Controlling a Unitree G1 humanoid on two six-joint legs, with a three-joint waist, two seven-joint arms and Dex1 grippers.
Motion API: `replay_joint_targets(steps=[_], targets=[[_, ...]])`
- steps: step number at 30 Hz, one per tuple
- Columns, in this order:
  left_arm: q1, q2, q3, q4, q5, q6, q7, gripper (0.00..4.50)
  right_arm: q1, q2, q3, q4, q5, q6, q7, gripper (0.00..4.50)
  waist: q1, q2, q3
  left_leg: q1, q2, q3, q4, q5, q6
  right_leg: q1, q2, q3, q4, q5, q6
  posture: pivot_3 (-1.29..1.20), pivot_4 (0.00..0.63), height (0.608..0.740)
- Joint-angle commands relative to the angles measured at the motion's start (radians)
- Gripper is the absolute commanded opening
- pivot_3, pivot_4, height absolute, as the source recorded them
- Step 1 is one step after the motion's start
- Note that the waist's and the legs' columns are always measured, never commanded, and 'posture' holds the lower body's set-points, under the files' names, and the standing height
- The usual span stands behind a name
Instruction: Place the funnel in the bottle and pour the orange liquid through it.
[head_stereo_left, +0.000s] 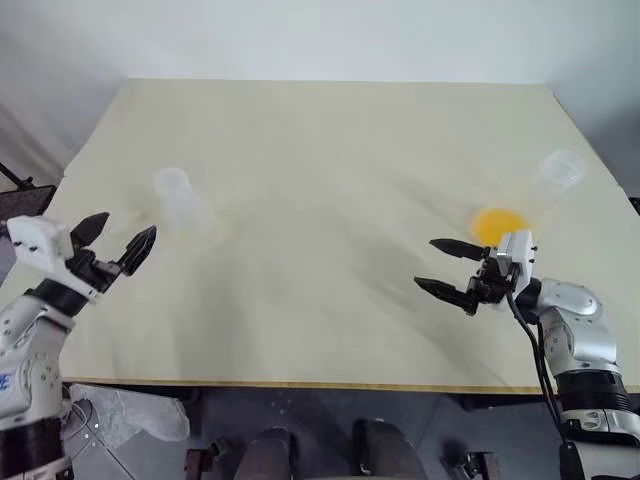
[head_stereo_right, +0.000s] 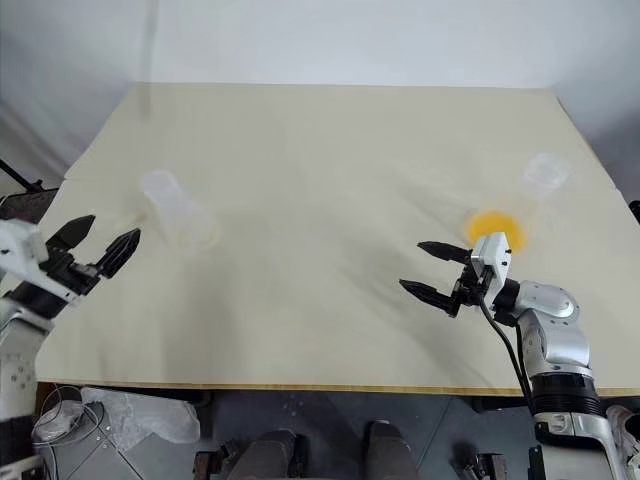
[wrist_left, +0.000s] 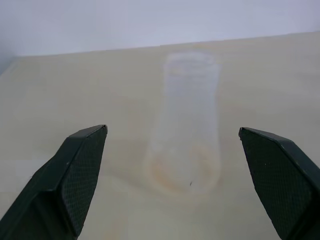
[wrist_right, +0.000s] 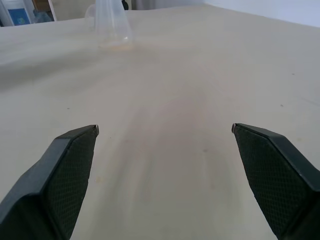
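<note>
The bottle (head_stereo_left: 183, 207), a clear empty conical flask, stands upright on the left part of the cream table (head_stereo_left: 320, 150). A faint clear shape (head_stereo_left: 135, 216) beside its base looks like the funnel; I cannot tell for sure. My left gripper (head_stereo_left: 112, 243) hovers open just short of the bottle, which the left wrist view shows straight ahead between the fingers (wrist_left: 185, 135). The orange liquid (head_stereo_left: 498, 224) pools in a second clear flask (head_stereo_left: 555, 175) at the right. In front of that flask my right gripper (head_stereo_left: 447, 269) is open and points left across the table, and holds nothing.
The table's front edge (head_stereo_left: 300, 384) runs well below both grippers. A crumpled plastic bag (head_stereo_left: 130, 415) lies on the floor at the lower left. A dark stand (head_stereo_left: 15, 182) pokes in at the left edge.
</note>
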Motion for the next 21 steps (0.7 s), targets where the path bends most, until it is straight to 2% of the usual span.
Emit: replay_joint_targets(steps=[1, 7, 21], targets=[[-0.077, 0.029, -0.042, 0.088, 0.034, -0.043, -0.058, 4.5, 0.013, 0.012, -0.014, -0.073, 0.018, 0.001, -0.024, 4.48, -0.002, 0.0, 0.0, 0.0, 0.0, 0.0, 0.0, 0.0, 0.0, 0.0, 0.0, 0.0, 0.0, 0.0, 0.0, 0.0, 0.15, 0.74], [-0.215, 0.033, -0.101, 0.257, 0.098, -0.107, -0.092, 4.5, 0.047, 0.03, -0.016, -0.169, 0.037, 0.035, -0.067, 4.48, 0.002, 0.0, 0.0, -0.001, 0.0, 0.0, 0.002, 0.0, 0.0, 0.0, 0.0, -0.004, 0.001, 0.0, 0.0, 0.0, 0.15, 0.74], [-0.379, 0.024, -0.158, 0.468, 0.167, -0.218, -0.146, 4.5, 0.076, 0.039, -0.012, -0.249, 0.041, 0.062, -0.117, 4.48, 0.003, 0.0, 0.0, -0.004, 0.0, -0.002, 0.007, 0.0, 0.0, 0.0, -0.001, -0.019, 0.002, 0.001, 0.001, 0.0, 0.15, 0.74]])
